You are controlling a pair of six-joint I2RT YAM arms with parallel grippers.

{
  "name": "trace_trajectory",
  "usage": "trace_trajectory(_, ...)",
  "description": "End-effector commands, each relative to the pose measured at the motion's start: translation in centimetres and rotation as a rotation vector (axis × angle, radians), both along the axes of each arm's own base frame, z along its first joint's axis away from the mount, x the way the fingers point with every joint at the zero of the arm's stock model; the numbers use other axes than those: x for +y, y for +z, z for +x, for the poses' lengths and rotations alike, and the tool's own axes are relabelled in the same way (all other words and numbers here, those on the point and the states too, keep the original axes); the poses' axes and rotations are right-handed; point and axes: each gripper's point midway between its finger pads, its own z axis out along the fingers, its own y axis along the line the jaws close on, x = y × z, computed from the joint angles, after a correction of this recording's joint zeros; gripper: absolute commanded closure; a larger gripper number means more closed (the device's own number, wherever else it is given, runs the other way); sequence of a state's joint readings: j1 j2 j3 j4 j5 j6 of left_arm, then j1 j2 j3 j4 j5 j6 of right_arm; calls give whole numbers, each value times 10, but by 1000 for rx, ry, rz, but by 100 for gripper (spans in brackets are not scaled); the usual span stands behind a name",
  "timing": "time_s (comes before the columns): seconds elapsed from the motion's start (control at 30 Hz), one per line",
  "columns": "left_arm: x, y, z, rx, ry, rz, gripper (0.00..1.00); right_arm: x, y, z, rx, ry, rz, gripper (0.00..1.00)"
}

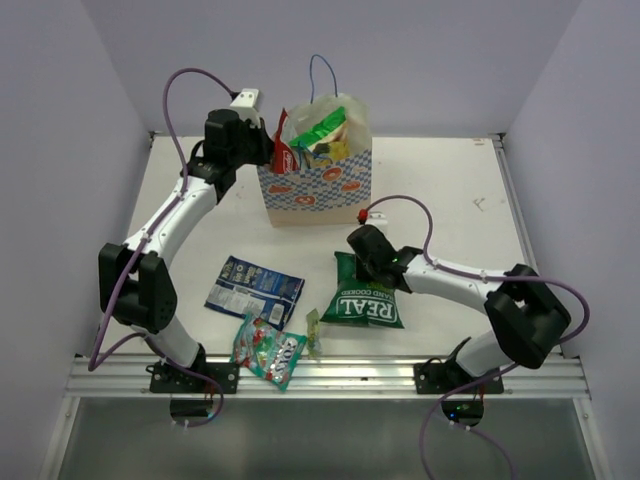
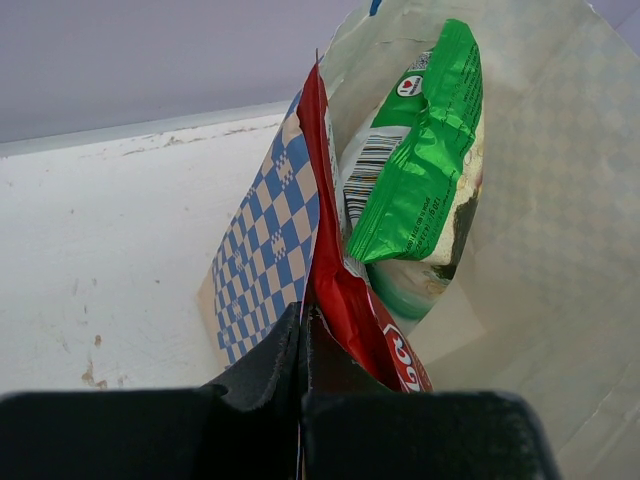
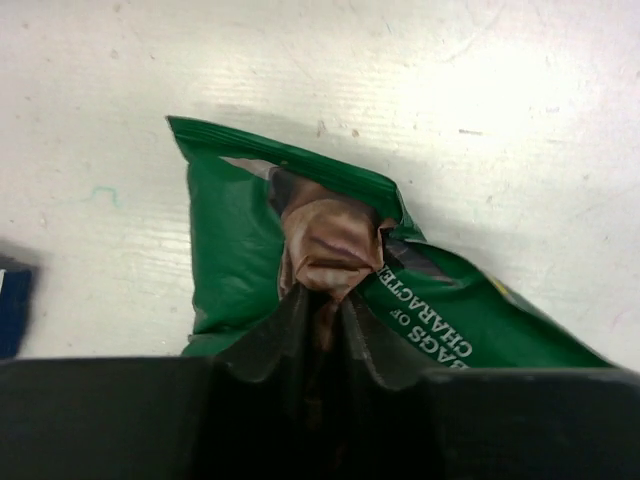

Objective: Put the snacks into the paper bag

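Note:
The paper bag stands upright at the back of the table. A red-yellow packet and a green-white chip bag stick out of its mouth. My left gripper is shut on the bag's left rim. In the left wrist view the gripper pinches the rim of the bag beside the red packet and the green-white bag. My right gripper is shut on the top of the dark green "REAL" bag, and the right wrist view shows the gripper pinching a fold of the bag.
A dark blue packet lies left of the green bag, its edge showing in the right wrist view. A colourful candy packet and a tiny yellow-green sachet lie near the front edge. Walls close in the table on three sides.

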State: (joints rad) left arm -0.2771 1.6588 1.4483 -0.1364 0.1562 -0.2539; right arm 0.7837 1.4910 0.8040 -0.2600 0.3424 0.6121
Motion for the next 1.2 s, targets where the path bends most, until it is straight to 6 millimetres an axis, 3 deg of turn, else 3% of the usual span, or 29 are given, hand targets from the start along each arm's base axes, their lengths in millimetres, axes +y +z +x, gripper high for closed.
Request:
trace_trajectory(0.0, -5, 20, -4, -44, -15, -29, 100, -3, -4, -8, 19, -12, -19, 99)
trace_trajectory(0.07, -6, 18, -3, -38, -21, -32, 100, -7, 1, -8, 15, -10, -47, 100)
trace_trajectory(0.17, -7, 17, -4, -35, -25, -33, 100, -9, 28, -6, -37, -5, -76, 100)
trace_trajectory(0.3, -7, 18, -4, -36, -28, -34, 100, -16, 97, 2, -175, -31, -67, 100)
trace_trajectory(0.6, -11, 16, -4, -31, -41, -45, 100, -62, 274, 18, -530, -124, -83, 100)
trace_trajectory(0.77, -13, 11, -3, -21, -50, -53, 100, -67, 362, 59, -772, -190, -202, 100)
trace_trajectory(0.83, -14, 13, -3, -25, -53, -55, 100, -68, 396, 87, -855, -232, -206, 100)
trace_trajectory(0.9, -14, 13, -3, -28, -54, -54, 100, -61, 420, 114, -909, -246, -172, 100)
trace_trajectory(0.97, -14, 15, -4, -30, -54, -55, 100, -67, 443, 138, -968, -291, -168, 100)
trace_trajectory(1.0, -14, 15, -4, -30, -56, -57, 100, -69, 471, 142, -1022, -315, -130, 100)
trace_trajectory(1.03, -14, 15, -4, -31, -55, -57, 100, -57, 467, 165, -1031, -295, -154, 100)
trace_trajectory(1.07, -14, 15, -3, -30, -55, -55, 100, -52, 474, 173, -1051, -290, -148, 100)
trace_trajectory(1.1, -13, 15, -3, -31, -52, -54, 100, -51, 503, 173, -1108, -306, -107, 100)
trace_trajectory(1.13, -13, 14, -3, -29, -52, -54, 100, -31, 492, 196, -1108, -260, -131, 100)
trace_trajectory(1.17, -14, 12, -3, -26, -54, -53, 100, -25, 499, 201, -1133, -252, -120, 100)
